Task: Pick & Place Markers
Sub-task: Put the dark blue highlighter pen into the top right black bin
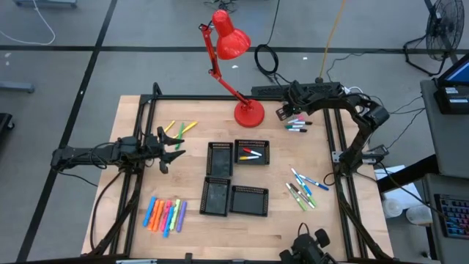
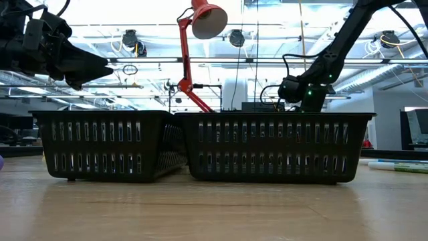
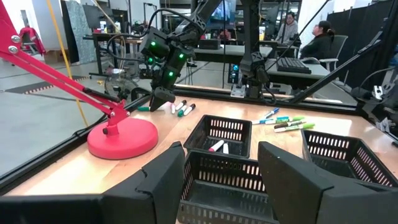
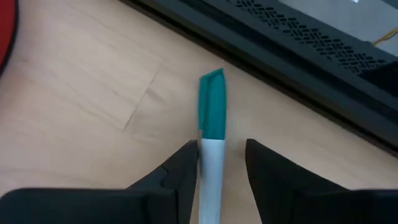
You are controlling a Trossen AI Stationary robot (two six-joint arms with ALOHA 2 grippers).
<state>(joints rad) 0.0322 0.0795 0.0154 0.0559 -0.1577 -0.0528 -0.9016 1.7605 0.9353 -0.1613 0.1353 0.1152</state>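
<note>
My right gripper (image 4: 216, 168) is open and points down at the table's far edge, next to the red lamp base. Its fingers stand on either side of a white marker with a green cap (image 4: 212, 106) that lies flat on the wood. In the left wrist view that gripper (image 3: 163, 97) is low beside several white markers (image 3: 181, 108). Other markers lie in groups: yellow-green (image 1: 180, 128), neon highlighters (image 1: 165, 214) and blue-green pens (image 1: 303, 187). My left gripper (image 1: 170, 149) is open, held above the table left of the trays. My right gripper comes from above with its fingers across the marker's white body (image 4: 210, 163), just behind the green cap. One finger (image 4: 186, 165) stands right against the body and a gap shows at the other. I cannot tell whether it touches. The marker lies on the table.
Several black mesh trays (image 1: 220, 158) sit mid-table. The far right one (image 1: 251, 152) holds a red-capped marker and a yellow one. The red desk lamp's base (image 1: 248, 113) stands close to my right gripper. A black frame rail (image 4: 298, 43) runs just beyond the marker. People sit at desks (image 3: 317, 37) behind the table.
</note>
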